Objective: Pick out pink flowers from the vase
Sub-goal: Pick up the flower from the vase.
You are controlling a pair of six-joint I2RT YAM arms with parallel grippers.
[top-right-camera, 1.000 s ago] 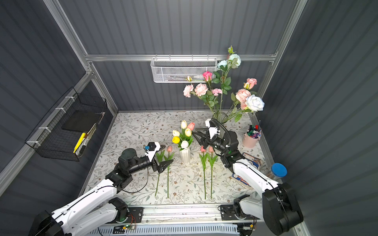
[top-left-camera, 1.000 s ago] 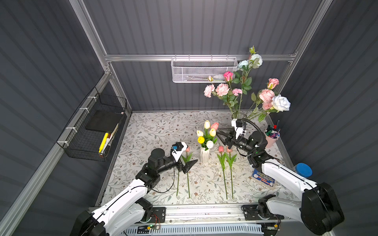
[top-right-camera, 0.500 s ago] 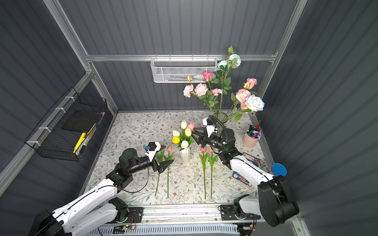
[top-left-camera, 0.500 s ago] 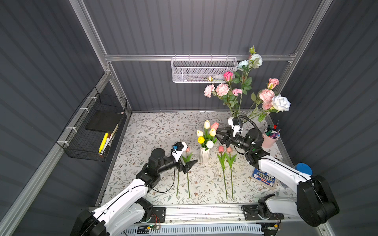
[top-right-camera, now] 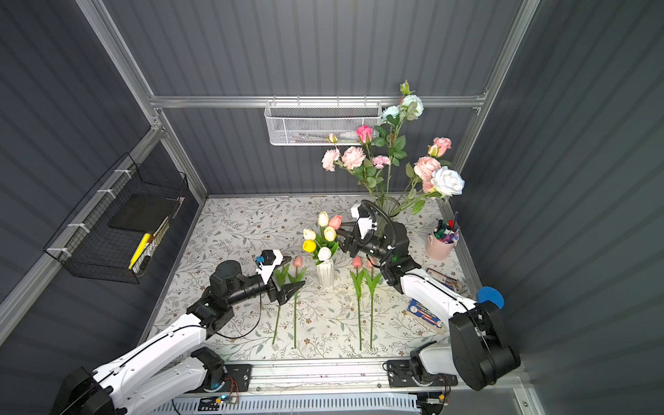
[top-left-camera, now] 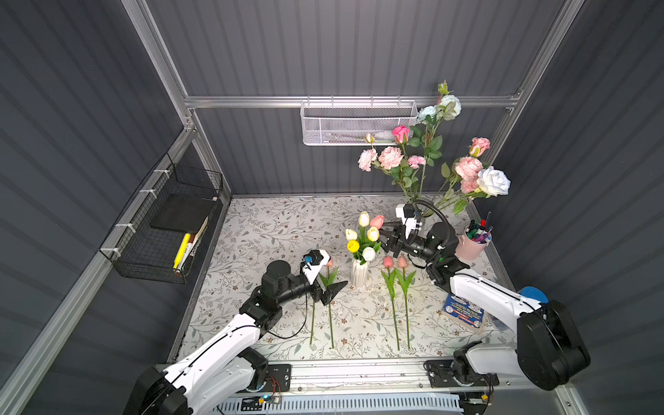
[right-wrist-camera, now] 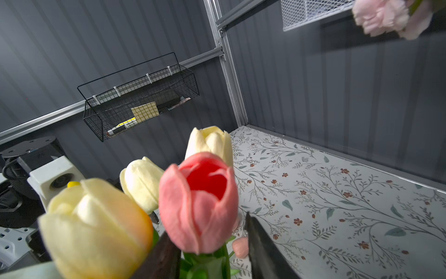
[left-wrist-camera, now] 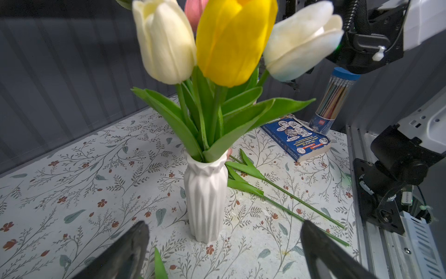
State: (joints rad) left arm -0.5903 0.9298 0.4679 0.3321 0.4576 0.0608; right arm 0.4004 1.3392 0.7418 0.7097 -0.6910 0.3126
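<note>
A white ribbed vase (top-left-camera: 359,275) (top-right-camera: 325,275) (left-wrist-camera: 205,193) mid-table holds yellow, cream and white tulips and one pink tulip (top-left-camera: 376,221) (top-right-camera: 335,222) (right-wrist-camera: 198,203). My right gripper (top-left-camera: 385,239) (top-right-camera: 343,239) (right-wrist-camera: 206,224) is open, its jaws standing either side of that pink tulip's base and stem. My left gripper (top-left-camera: 336,271) (top-right-camera: 293,273) (left-wrist-camera: 224,224) hangs wide open in front of the vase's foot, holding nothing. Pink tulips (top-left-camera: 388,261) (top-right-camera: 297,261) lie on the table on both sides of the vase. Pink roses and carnations (top-left-camera: 390,158) stand in a glass vase (top-right-camera: 390,206) at the back right.
A pink bucket of pens (top-left-camera: 472,244), a blue book (top-left-camera: 463,312) and a blue-lidded pencil tube (left-wrist-camera: 335,96) sit along the right edge. A black wire basket (top-left-camera: 169,230) hangs on the left wall. A white mesh basket (top-left-camera: 359,122) hangs on the back wall.
My right gripper has moved left, up to the pink tulip in the white vase. The left arm has not moved.
</note>
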